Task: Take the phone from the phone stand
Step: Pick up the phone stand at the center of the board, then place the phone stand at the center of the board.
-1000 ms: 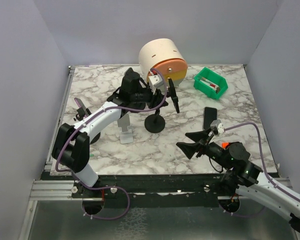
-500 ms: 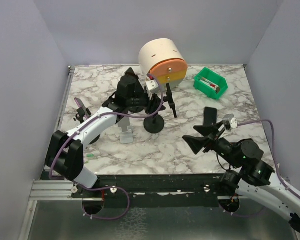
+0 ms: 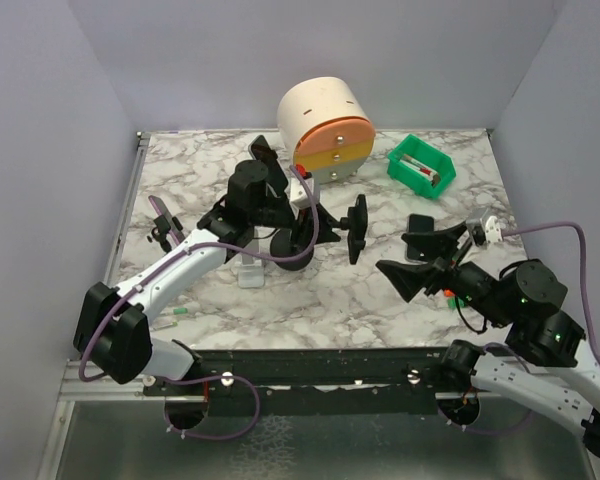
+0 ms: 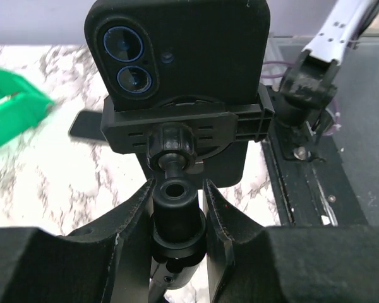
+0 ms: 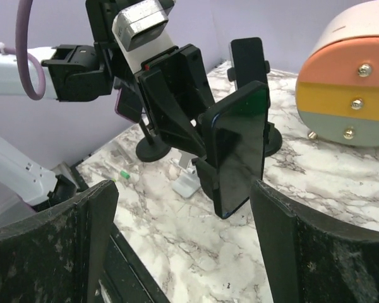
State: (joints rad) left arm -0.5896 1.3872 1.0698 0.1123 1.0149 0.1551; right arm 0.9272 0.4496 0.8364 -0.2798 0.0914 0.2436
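The phone is black and sits clamped in the cradle of the black phone stand, mid-table. In the left wrist view the phone shows its back and two blue-ringed lenses above the cradle. My left gripper is shut on the stand's stem, just below the ball joint. My right gripper stands open to the right of the phone, apart from it. Its wrist view shows the phone's dark screen ahead, between the two fingers.
A second dark phone lies flat behind the right gripper. A white stand sits left of the black base. A cream drum with an orange front and a green bin are at the back. A small purple phone on a stand is at the left.
The left arm has swung the stand so the phone has come down and right, towards the right gripper. The right gripper has moved right, lifted and opened wider.
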